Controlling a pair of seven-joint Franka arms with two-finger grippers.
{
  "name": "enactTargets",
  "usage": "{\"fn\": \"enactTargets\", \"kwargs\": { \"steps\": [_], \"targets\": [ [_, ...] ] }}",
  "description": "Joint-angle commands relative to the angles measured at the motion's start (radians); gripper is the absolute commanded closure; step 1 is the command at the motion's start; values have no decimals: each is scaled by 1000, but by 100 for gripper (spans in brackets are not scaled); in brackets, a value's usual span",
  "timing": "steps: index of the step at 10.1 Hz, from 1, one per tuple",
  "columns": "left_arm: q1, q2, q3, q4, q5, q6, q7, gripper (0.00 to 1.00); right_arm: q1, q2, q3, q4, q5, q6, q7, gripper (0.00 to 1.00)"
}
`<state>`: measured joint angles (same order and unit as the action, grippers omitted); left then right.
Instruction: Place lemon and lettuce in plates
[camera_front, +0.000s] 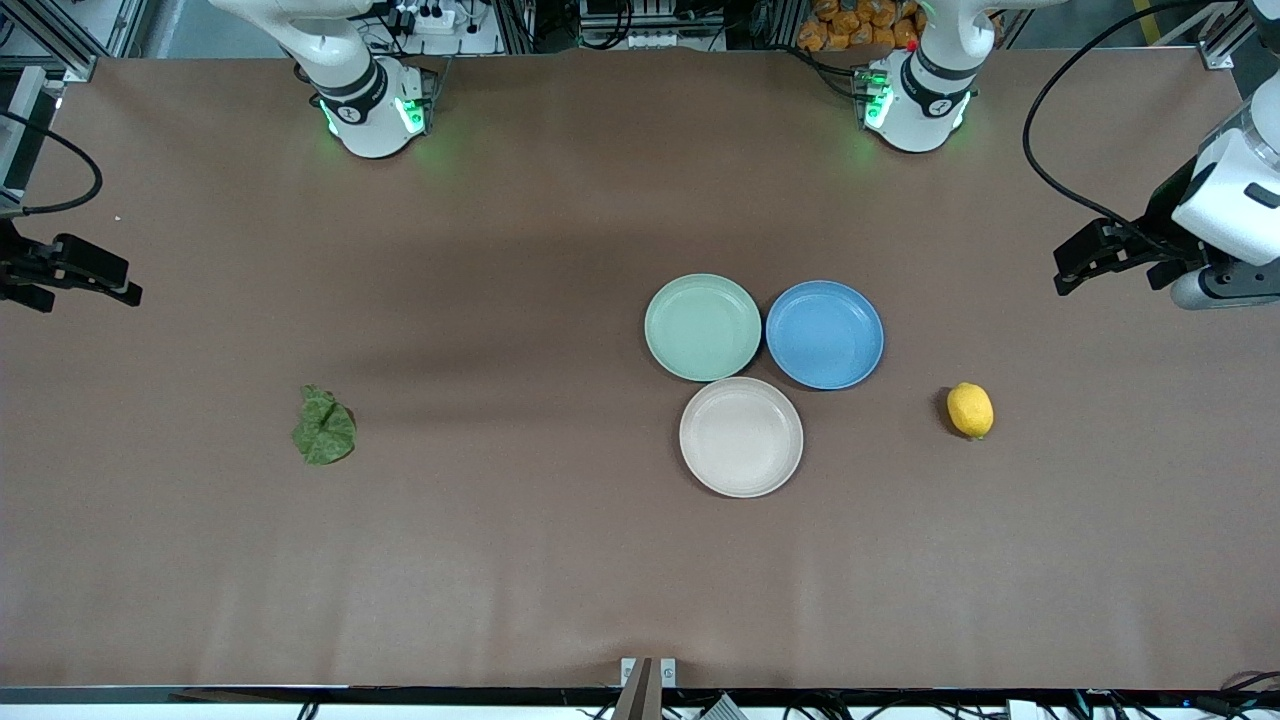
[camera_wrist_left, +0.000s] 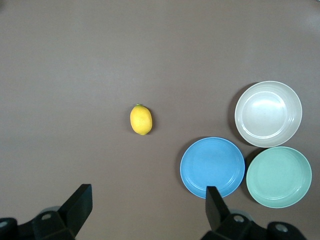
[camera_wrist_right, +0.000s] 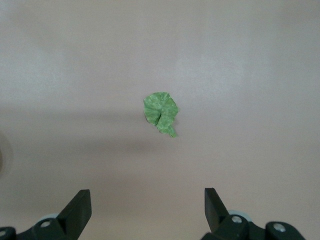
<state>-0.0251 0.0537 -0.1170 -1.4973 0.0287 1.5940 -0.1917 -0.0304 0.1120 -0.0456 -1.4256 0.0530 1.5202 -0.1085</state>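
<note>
Beige-pink plate (camera_front: 741, 437) sat nearest your front camera, nothing in it. Lettuce (camera_front: 324, 427) lay on table toward right arm's end; lemon (camera_front: 970, 410) toward left arm's end, near blue plate (camera_front: 825, 334). Mint green plate (camera_front: 703, 327) and blue plate, farther back, held nothing. You had left gripper (camera_wrist_left: 145, 210) and right gripper (camera_wrist_right: 147, 210) raised over table ends, fingers spread wide, holding nothing.

Table (camera_front: 560, 560): plates (camera_front: 741, 437), lemon (camera_front: 970, 410), lettuce (camera_front: 324, 427)

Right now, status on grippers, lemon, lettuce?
Left gripper and right gripper open, high, empty. Lemon and lettuce on table, plates bare. Nothing in the way.
</note>
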Motion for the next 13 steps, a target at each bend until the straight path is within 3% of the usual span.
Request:
{"fn": "enactTargets", "kwargs": {
  "steps": [1, 9, 13],
  "targets": [
    [2, -12, -7, 5, 19, -29, 14, 0, -6, -15, 3, -6, 2, -9, -5, 0],
    [-3, 9, -4, 0, 23, -28, 8, 0, -6, -17, 6, -6, 1, -15, -4, 0],
    [37, 89, 0, -15, -27, -8, 1, 0, -8, -17, 3, -7, -1, -17, -4, 0]
  ]
}}
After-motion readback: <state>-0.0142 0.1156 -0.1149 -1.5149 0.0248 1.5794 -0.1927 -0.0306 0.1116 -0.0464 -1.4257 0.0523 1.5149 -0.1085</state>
